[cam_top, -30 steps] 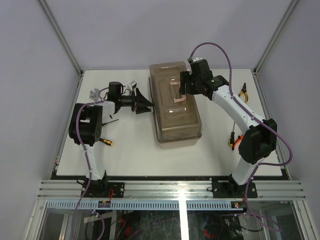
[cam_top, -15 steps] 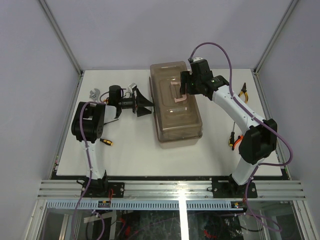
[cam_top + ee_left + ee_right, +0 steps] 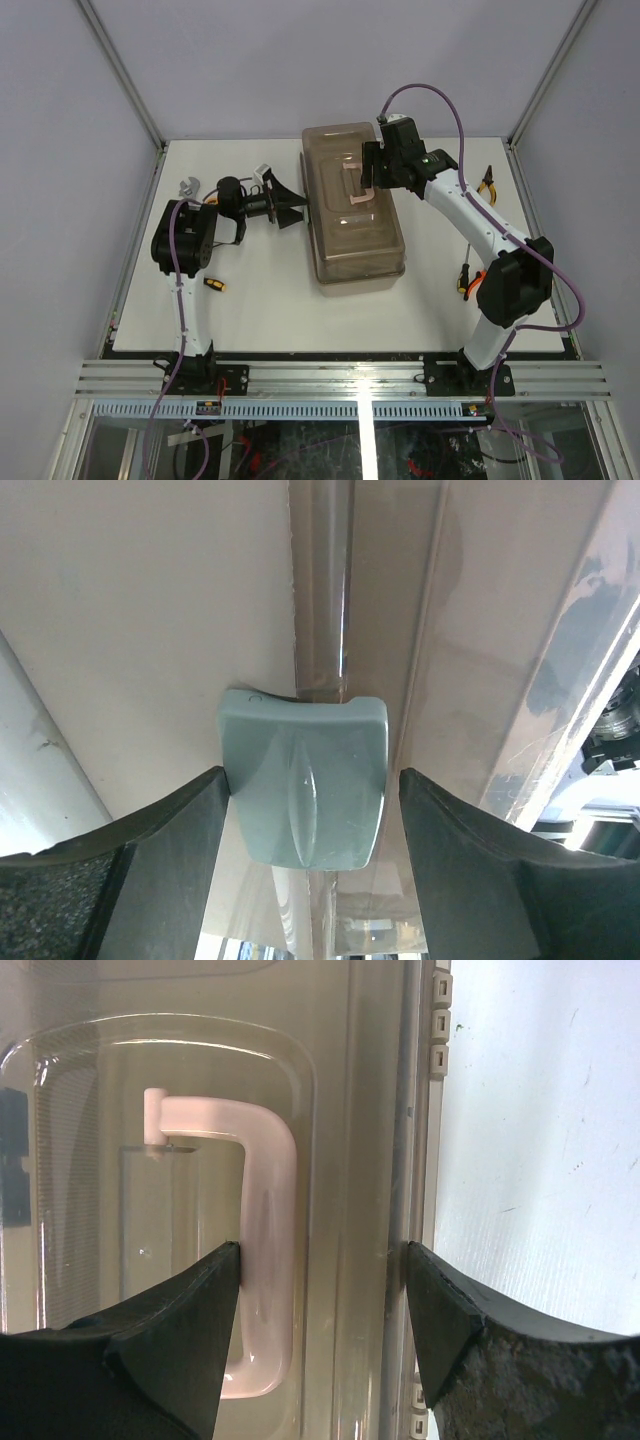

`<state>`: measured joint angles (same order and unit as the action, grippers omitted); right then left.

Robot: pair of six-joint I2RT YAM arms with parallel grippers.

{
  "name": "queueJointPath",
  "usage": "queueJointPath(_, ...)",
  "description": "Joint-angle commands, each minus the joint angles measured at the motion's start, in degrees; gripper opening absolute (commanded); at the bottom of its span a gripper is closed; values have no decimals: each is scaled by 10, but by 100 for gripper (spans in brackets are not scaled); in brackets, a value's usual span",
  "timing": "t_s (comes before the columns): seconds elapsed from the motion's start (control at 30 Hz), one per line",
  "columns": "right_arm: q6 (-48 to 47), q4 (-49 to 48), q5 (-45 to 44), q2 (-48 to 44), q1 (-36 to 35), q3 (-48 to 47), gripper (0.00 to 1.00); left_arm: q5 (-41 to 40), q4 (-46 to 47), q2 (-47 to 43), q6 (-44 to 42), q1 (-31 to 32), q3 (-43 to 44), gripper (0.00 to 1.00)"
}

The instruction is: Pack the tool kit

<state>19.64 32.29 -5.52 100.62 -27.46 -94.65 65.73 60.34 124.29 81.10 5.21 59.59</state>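
Staying at the box since a second ago, the left gripper (image 3: pixel 301 207) still sits right against the left side wall, and the left arm's elbow has pulled back enough to uncover a silver metal wrench (image 3: pixel 187 185) near the table's far left corner.

The flat white table (image 3: pixel 260 310) carries the large rectangular beige plastic toolbox (image 3: pixel 355 245) in the middle, lying lengthwise away from the arms with its smoky brown see-through lid shut.

From the left wrist view, the left gripper's jaws stand spread to either side of a grey-green plastic latch (image 3: pixel 305 785) on the box wall; one finger is just at the latch's edge and the other stands a little apart, so nothing is clamped.

Over the lid, the right gripper (image 3: pixel 322 1252) is closed on the handle and the lid's edge. One finger is at the side of the pale tan curved handle (image 3: pixel 270 1220), which lies flat in its recess, and the other is at the lid's outer rim.

Yellow-handled pliers (image 3: pixel 487 184) lie by the right edge, well apart from the box. A small screwdriver with a black and orange handle (image 3: pixel 212 284) lies at the near left.
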Motion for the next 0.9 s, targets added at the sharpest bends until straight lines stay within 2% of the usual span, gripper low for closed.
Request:
queueJointPath(0.0,11,131,90,62,-43,37,62,-55,63,4,27,44,10,66)
queueJointPath(0.43,8,134,91,71,-44,23,62,-50,34,-1,12,46,8,32)
queueJointPath(0.73,10,127,89,63,-45,35,62,-53,-95,-32,-69,50,8,1)
queueJointPath(0.87,13,121,91,59,-47,42,62,-55,-136,-41,-96,52,7,0)
